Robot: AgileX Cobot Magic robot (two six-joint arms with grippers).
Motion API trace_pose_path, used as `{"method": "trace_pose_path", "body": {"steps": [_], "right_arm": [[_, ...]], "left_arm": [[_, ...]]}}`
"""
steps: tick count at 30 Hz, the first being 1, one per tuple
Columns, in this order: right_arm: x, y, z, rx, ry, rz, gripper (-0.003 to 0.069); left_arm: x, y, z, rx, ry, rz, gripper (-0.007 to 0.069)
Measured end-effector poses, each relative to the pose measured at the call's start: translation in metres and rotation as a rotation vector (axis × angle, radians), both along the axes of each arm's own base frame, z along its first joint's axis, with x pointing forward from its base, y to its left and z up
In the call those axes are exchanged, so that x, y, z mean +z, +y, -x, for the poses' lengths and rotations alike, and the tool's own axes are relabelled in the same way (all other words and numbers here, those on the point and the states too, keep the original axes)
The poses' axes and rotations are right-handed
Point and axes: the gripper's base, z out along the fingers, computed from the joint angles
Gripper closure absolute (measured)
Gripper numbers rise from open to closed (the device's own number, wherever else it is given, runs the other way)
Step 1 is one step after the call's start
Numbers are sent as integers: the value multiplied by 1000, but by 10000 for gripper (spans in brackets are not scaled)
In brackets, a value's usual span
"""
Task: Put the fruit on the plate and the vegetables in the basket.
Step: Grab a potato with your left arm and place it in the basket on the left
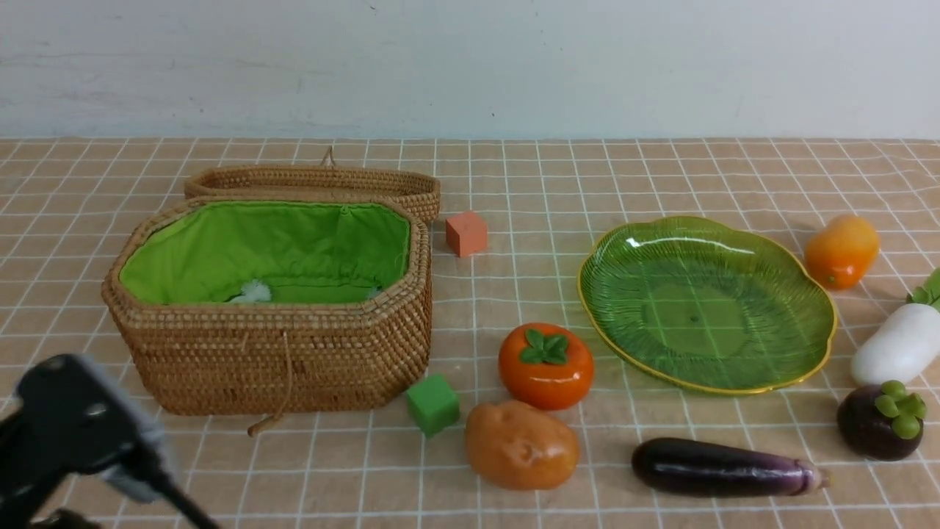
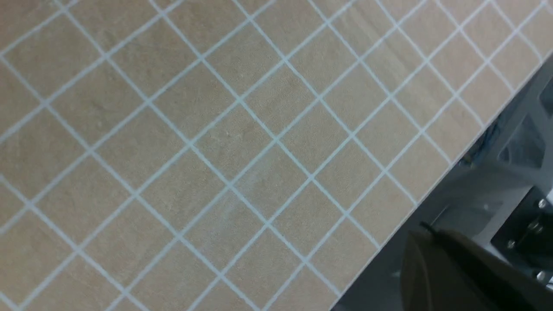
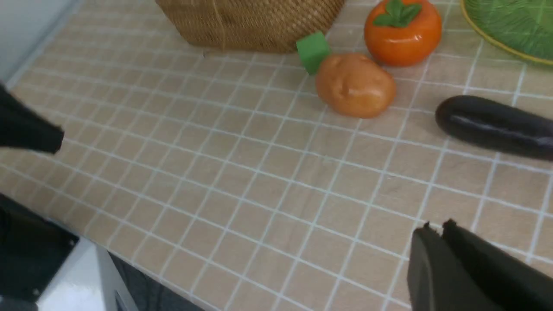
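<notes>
A tan tabletop with white lines holds everything. Only the front view shows the yellow-orange mango, round purple mangosteen and fat white radish, all outside the shallow green glass plate. The right wrist view also shows the round orange persimmon, lumpy brown potato and long purple eggplant, outside the brown woven basket. Left gripper and right gripper are narrow, tips together, empty.

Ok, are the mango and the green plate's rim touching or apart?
Cannot tell: in the front view the mango sits right behind the plate, no gap plain.
</notes>
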Motion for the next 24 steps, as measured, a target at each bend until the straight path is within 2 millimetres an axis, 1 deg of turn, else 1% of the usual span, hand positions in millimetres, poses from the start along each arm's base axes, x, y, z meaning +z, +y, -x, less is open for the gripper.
{"method": "trace_pose_path", "body": {"steps": [1, 2, 3, 5, 6, 7, 8, 9, 10, 12, 13, 14, 15, 16, 17, 19, 20, 22, 24], "right_arm": [[9, -1, 2, 8, -24, 21, 618], [13, -2, 4, 10, -40, 28, 618], [25, -4, 9, 23, -81, 49, 618], [40, -7, 19, 48, -145, 73, 618], [44, -8, 21, 58, -162, 78, 618], [45, -8, 22, 58, -165, 81, 618], [49, -10, 25, 78, -184, 85, 618], [49, -10, 25, 84, -187, 88, 618], [49, -11, 25, 88, -189, 94, 617], [49, -12, 25, 83, -191, 107, 615], [48, -12, 25, 81, -192, 112, 615], [48, -13, 24, 75, -193, 119, 614], [48, -14, 24, 70, -194, 127, 614], [48, -14, 24, 66, -195, 133, 614], [48, -14, 24, 66, -195, 133, 614], [47, -15, 23, 60, -196, 143, 613], [47, -15, 23, 60, -198, 148, 613], [47, -16, 23, 65, -204, 157, 612], [47, -16, 23, 69, -209, 162, 610]], "left_arm": [[0, -7, -5, -48, -12, -26, 638], [1, -8, -8, -47, -13, -32, 638], [2, -22, -18, -121, -40, -71, 638], [5, -44, -35, -223, -99, -111, 638], [4, -55, -42, -267, -107, -128, 638], [6, -55, -43, -272, -120, -126, 638], [3, -78, -58, -371, -145, -149, 638], [5, -86, -64, -410, -167, -151, 638], [0, -100, -75, -486, -186, -165, 638], [-3, -116, -90, -565, -221, -176, 628], [-9, -124, -99, -605, -225, -192, 615], [-12, -132, -108, -652, -247, -204, 583], [-20, -140, -117, -687, -249, -222, 545], [-22, -146, -124, -701, -260, -228, 498], [-25, -147, -124, -704, -254, -232, 498], [-41, -162, -144, -717, -283, -250, 315], [-49, -167, -150, -715, -302, -257, 241], [-59, -172, -158, -710, -328, -270, 151], [-69, -175, -165, -713, -358, -290, 77]]}}
